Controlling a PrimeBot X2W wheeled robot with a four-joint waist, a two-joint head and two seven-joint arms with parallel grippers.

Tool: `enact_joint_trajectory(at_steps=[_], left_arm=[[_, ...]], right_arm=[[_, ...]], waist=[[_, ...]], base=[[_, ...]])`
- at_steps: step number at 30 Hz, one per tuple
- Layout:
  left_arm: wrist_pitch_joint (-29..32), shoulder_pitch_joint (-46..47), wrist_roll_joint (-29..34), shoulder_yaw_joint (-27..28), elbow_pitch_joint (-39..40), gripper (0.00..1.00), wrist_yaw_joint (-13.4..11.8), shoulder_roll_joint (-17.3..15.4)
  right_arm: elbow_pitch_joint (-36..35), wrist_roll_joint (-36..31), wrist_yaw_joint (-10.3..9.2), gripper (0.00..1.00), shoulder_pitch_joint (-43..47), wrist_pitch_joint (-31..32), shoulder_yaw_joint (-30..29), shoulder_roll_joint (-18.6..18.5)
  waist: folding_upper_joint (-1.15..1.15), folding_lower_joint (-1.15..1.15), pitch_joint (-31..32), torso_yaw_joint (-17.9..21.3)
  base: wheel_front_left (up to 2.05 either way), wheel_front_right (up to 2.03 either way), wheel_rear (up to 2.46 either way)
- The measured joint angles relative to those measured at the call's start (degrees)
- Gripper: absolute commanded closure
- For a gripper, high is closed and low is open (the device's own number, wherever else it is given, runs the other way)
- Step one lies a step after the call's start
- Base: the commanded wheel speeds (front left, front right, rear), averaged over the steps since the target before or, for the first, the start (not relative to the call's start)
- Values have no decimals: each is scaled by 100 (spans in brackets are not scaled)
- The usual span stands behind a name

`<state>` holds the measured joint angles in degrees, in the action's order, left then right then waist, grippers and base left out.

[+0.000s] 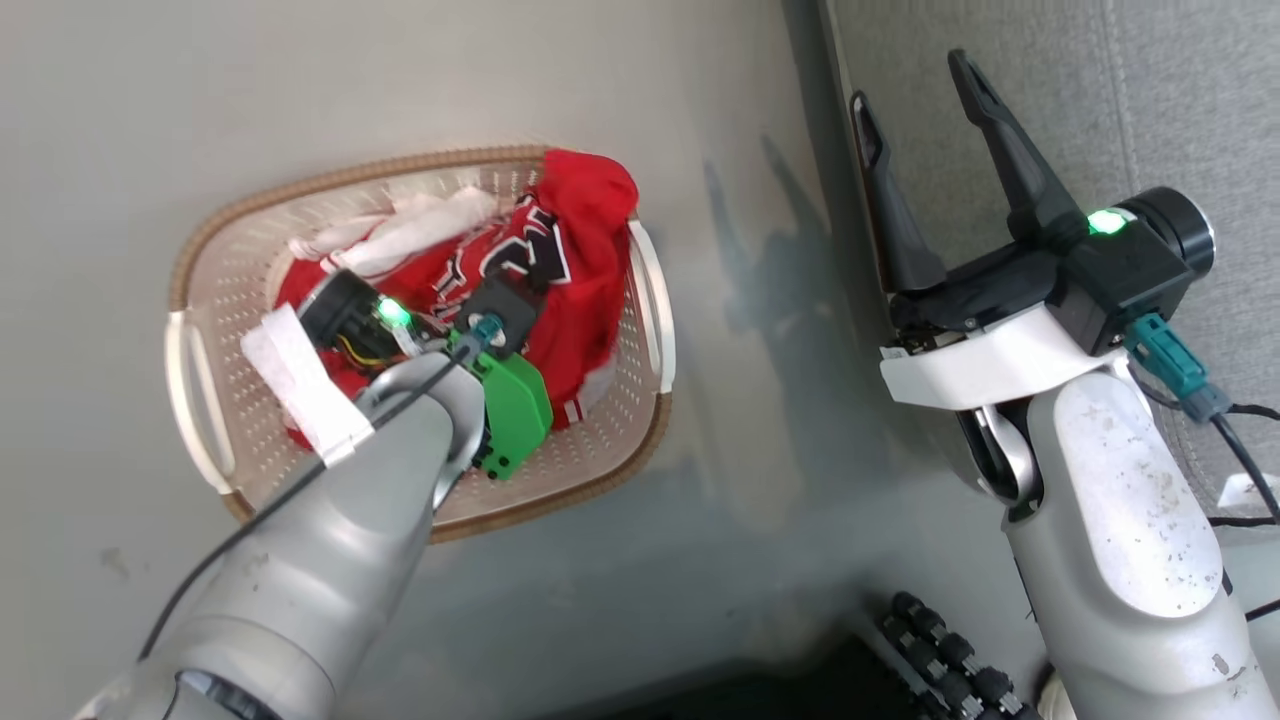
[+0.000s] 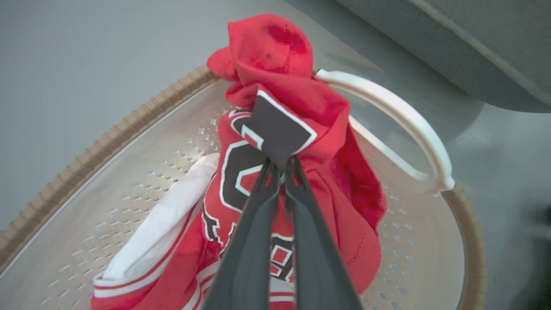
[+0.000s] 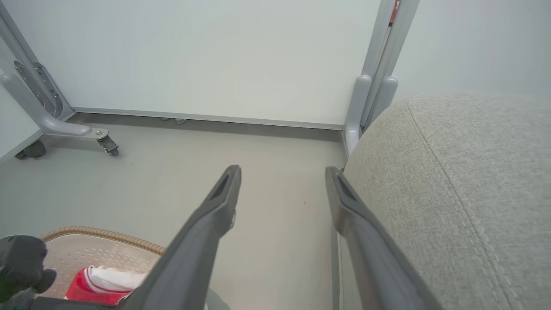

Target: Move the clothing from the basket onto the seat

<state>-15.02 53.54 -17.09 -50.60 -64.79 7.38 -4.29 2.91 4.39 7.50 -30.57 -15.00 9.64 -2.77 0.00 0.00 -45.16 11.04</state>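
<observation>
My left gripper (image 2: 282,165) pinches a bunched fold of the clothing (image 2: 301,103) right at its fingertips. Soft, light and floppy, it will likely trail below my fingers when lifted.

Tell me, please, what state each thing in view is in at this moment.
laundry basket, on the floor, not yet emptied
red jersey, bunched up in the laundry basket, one fold pinched
left gripper, shut on a fold of the red jersey's black lettering
right gripper, open, holding nothing
grey seat, no clothing on the visible part
</observation>
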Motion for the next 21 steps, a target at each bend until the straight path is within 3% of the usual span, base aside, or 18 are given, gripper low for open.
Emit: enact_joint_trajectory(at_steps=[21], left_arm=[[0,-1728,226,1105,2207,100,-40,-110]], right_arm=[[465,-138,1,0,895,-1,-190,1]], waist=[[0,0,1919,-537]], base=[[0,0,0]])
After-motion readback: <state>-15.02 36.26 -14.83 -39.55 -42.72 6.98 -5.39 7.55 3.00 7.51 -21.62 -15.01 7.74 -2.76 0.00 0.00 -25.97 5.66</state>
